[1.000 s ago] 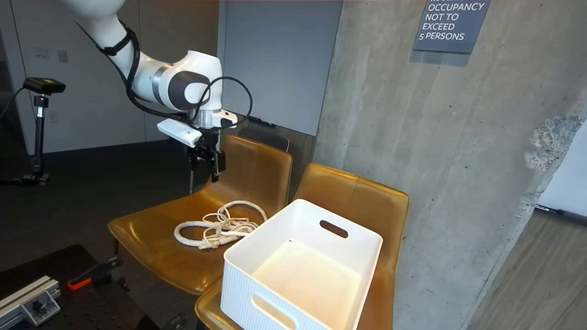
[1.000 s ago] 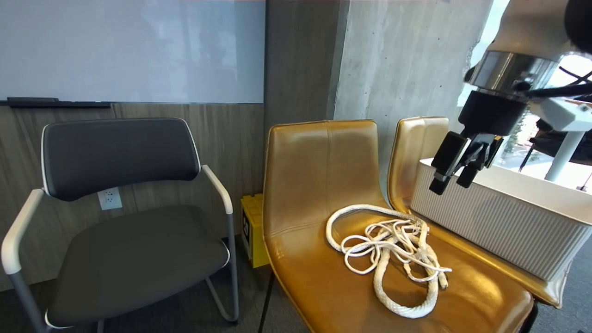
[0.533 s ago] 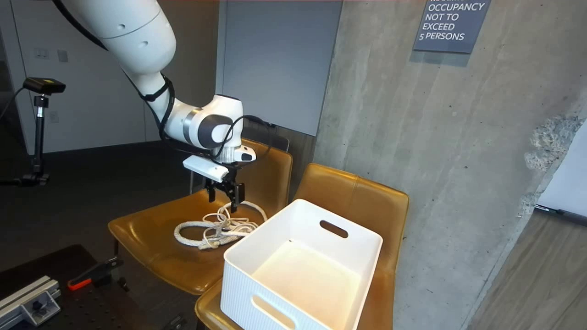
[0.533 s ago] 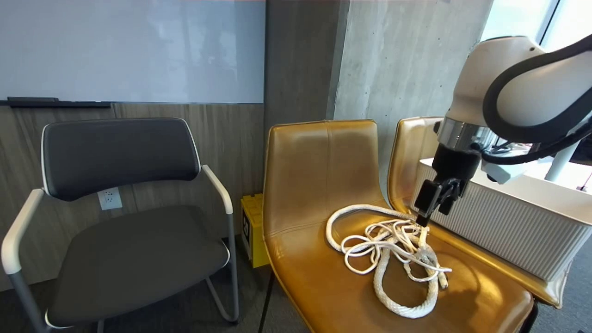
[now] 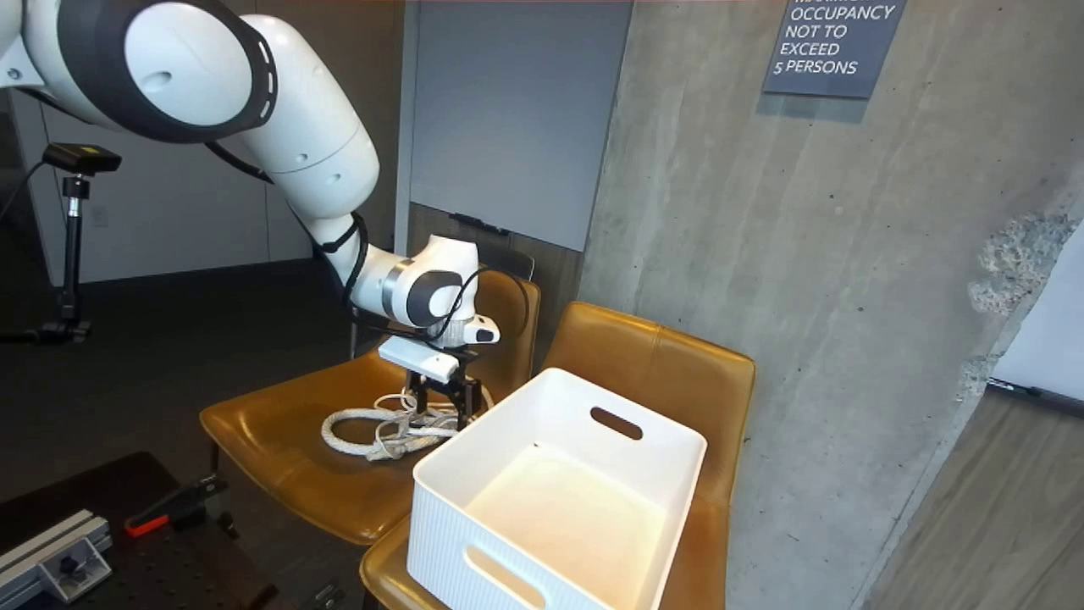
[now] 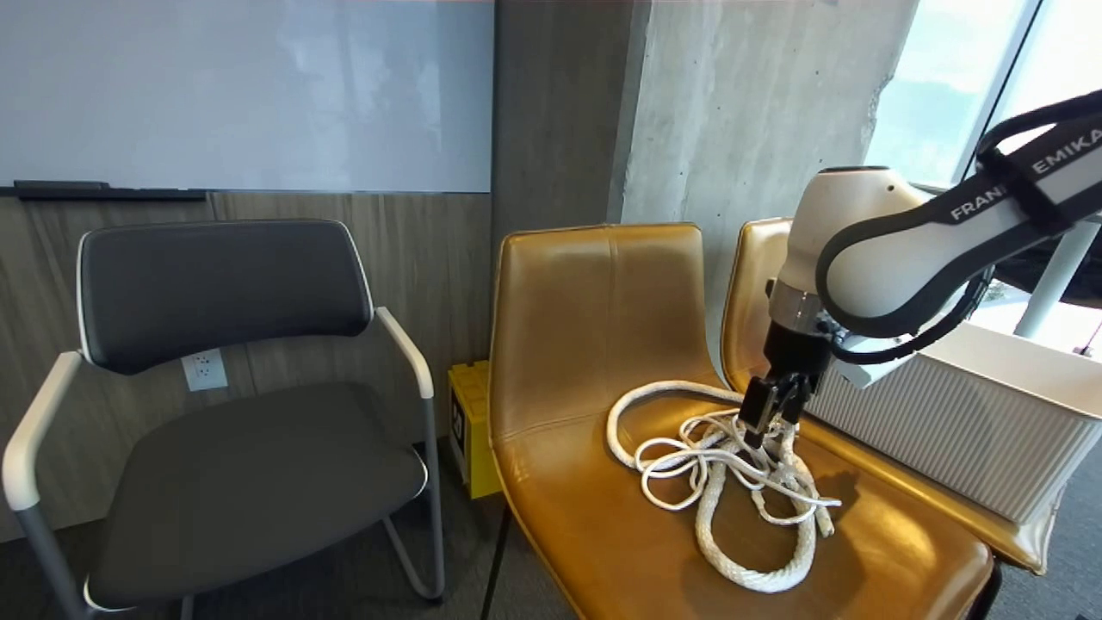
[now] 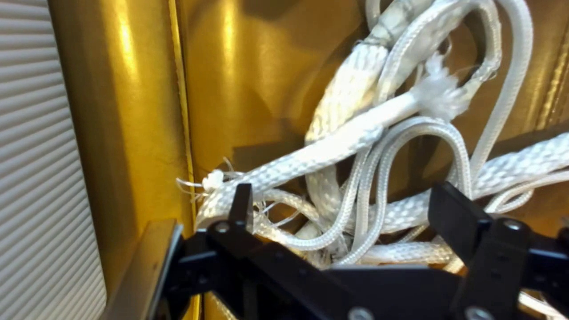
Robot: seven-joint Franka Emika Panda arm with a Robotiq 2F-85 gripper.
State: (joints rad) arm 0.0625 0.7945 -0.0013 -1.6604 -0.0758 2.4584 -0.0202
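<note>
A tangled bundle of white rope point(image 5: 343, 432), thick braided lengths mixed with thinner cord, lies on the seat of a tan leather chair point(image 6: 603, 319). My gripper point(image 6: 769, 432) points down into the bundle near the side facing the bin. In the wrist view the jaws of the gripper point(image 7: 344, 202) stand wide apart, with loops of thin cord and thick rope point(image 7: 311, 158) showing between and beyond them. Nothing is clamped. Whether the fingertips touch the rope or seat cannot be told. Part of the bundle is hidden behind the gripper in both exterior views.
A white ribbed bin point(image 6: 930, 430) with handle slots sits on a second tan chair point(image 5: 652, 339), close beside the gripper. A grey armchair point(image 6: 267, 482) and a yellow box point(image 6: 473, 413) stand farther off. A concrete wall point(image 5: 804, 296) rises behind the tan chairs.
The arm has come down from above the chairs, and the gripper has gone from hanging over the seat to being down at the rope. Jaws stayed apart; rope and bin look unmoved.
</note>
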